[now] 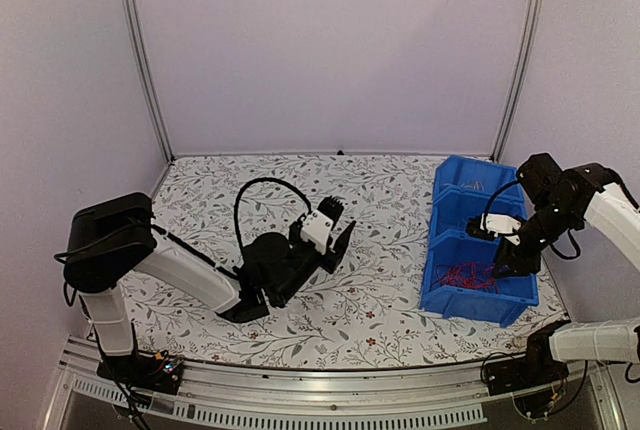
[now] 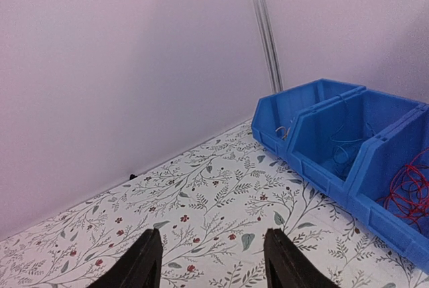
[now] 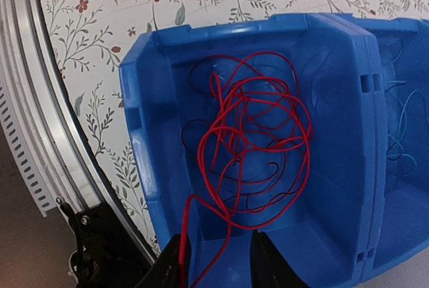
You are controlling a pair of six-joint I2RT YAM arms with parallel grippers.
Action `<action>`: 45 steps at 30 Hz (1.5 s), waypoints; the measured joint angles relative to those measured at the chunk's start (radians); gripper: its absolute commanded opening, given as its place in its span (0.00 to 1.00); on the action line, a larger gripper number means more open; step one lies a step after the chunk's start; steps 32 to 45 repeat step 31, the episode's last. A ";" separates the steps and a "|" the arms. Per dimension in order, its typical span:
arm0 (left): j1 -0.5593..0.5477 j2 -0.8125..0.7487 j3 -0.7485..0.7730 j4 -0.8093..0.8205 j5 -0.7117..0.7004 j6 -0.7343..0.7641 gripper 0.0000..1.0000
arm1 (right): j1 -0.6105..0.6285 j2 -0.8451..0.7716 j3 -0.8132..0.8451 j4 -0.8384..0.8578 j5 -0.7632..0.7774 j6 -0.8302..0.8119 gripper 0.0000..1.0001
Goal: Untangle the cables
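The cables (image 3: 258,134) are a loose clump of thin red wires with a few dark strands, lying in the nearest blue bin (image 3: 137,140). They also show in the top view (image 1: 465,275) and at the right edge of the left wrist view (image 2: 409,191). My right gripper (image 3: 218,264) hangs over this bin (image 1: 470,305) with its jaws apart. Two red strands run from the clump down between its fingers, one along the left finger (image 3: 175,261). My left gripper (image 2: 214,261) is open and empty, raised over the table's middle (image 1: 335,225), far from the bins.
Three blue bins stand in a row at the table's right side (image 2: 315,167); the middle one holds thin blue wires (image 2: 345,151). The floral tablecloth (image 1: 390,290) covers the table. A metal rail (image 3: 27,100) runs along the near edge.
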 measured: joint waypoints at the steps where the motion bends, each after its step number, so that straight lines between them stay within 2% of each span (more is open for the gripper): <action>1: 0.000 0.000 0.000 0.000 -0.002 -0.003 0.52 | 0.000 0.009 -0.012 -0.002 0.015 -0.006 0.55; 4: 0.000 0.000 0.000 -0.002 -0.005 -0.013 0.53 | -0.001 0.027 -0.016 0.005 0.043 -0.006 0.65; 7: 0.000 -0.005 0.000 -0.021 -0.013 -0.021 0.63 | -0.002 0.034 0.019 -0.004 0.056 -0.007 0.73; 9: 0.000 -0.020 0.000 -0.056 -0.022 -0.032 0.64 | -0.002 0.034 0.066 -0.011 0.065 -0.011 0.77; 15: 0.028 -0.130 0.073 -0.356 -0.012 -0.155 0.64 | -0.002 0.033 0.236 0.006 0.076 -0.018 0.84; 17: 0.047 -0.185 0.097 -0.457 0.006 -0.202 0.65 | -0.002 0.029 0.254 0.068 0.062 -0.001 0.96; 18: 0.056 -0.214 0.103 -0.501 0.013 -0.222 0.65 | -0.002 0.028 0.252 0.103 0.054 0.017 0.98; 23: 0.109 -0.334 0.152 -0.729 0.061 -0.317 0.65 | -0.002 0.021 0.164 0.422 0.015 0.151 0.99; 26: 0.147 -0.401 0.185 -0.870 0.087 -0.368 0.66 | -0.002 0.008 0.068 0.684 0.016 0.315 0.99; 31: 0.190 -0.515 0.191 -1.032 0.114 -0.408 0.68 | -0.002 0.029 0.025 0.943 0.010 0.570 0.99; 45: 0.190 -0.515 0.191 -1.032 0.114 -0.408 0.68 | -0.002 0.029 0.025 0.943 0.010 0.570 0.99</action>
